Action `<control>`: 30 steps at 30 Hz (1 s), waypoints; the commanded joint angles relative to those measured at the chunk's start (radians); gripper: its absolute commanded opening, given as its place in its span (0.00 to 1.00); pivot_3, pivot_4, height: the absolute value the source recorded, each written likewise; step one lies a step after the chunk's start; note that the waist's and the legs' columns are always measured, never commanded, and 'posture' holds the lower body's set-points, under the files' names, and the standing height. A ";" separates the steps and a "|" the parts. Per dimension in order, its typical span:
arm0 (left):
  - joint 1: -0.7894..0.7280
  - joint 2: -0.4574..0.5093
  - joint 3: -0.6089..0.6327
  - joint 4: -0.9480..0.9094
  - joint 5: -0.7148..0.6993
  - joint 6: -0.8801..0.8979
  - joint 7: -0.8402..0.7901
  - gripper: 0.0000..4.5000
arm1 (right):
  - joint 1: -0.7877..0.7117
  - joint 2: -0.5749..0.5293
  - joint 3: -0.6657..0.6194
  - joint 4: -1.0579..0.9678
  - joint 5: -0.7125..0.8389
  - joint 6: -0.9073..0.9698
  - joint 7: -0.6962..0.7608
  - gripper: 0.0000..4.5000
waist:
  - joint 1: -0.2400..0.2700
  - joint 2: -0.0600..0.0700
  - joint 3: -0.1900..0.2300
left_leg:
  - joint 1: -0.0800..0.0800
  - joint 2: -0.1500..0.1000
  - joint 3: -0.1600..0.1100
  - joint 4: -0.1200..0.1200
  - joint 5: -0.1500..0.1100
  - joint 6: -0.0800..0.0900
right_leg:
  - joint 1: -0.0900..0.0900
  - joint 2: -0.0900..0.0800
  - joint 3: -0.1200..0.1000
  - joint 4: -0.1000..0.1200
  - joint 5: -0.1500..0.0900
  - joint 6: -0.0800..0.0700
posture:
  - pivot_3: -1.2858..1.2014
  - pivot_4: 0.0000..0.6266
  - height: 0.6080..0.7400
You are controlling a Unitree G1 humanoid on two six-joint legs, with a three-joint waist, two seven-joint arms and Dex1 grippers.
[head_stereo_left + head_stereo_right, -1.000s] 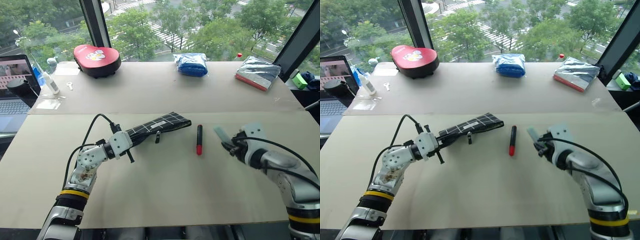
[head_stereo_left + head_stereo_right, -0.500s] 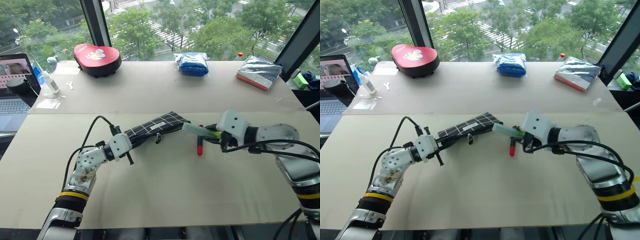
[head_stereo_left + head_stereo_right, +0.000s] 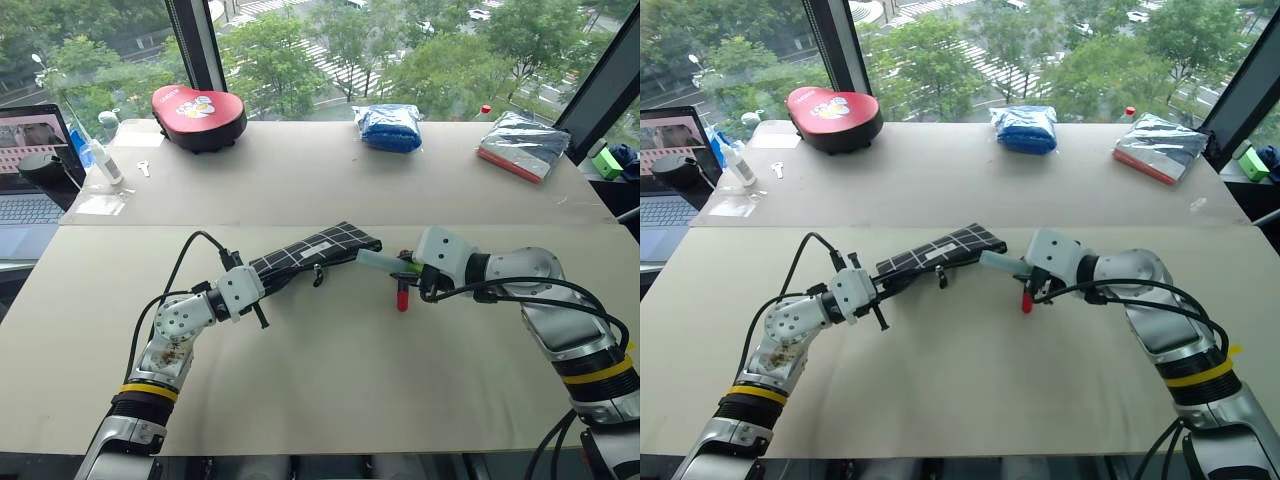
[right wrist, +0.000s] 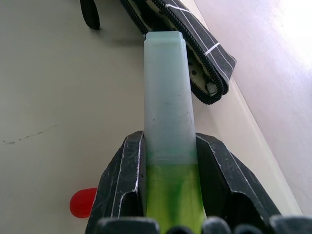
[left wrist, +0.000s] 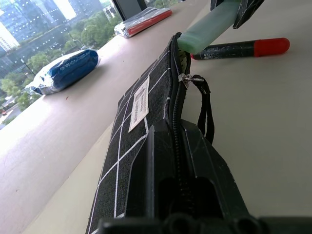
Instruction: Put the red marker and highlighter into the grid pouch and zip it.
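Right wrist view: right gripper [image 4: 168, 187] is clamped on the stubby highlighter [image 4: 165, 102], black fingers [image 4: 122, 190] pinching its bright green end, pale translucent mint body pointing out at the open end of the flat black fabric grid pouch [image 4: 195, 46] with white lines. Mint tip sits just at the pouch mouth; can't tell if it's inside.

Left gripper [image 3: 262, 287] is closed on the other end of the pouch, holding it along the zip edge, white label [image 5: 139, 102] facing sideways and black wrist strap [image 5: 204, 105] hanging.

Slim black red-ended marker [image 3: 400, 291] lies on the beige tabletop [image 3: 330, 380], under the right gripper, just beside the pouch mouth.
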 commanded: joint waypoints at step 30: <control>-0.039 -0.001 0.006 -0.060 -0.014 0.043 -0.013 0.00 | -0.232 0.259 0.249 0.230 -0.394 -0.598 -0.115 0.23 | -0.017 0.000 0.000 | -0.004 -0.001 0.002 -0.001 0.002 -0.004 | -0.006 0.001 0.001 0.002 0.000 0.000 | 0.52 0.24 1.00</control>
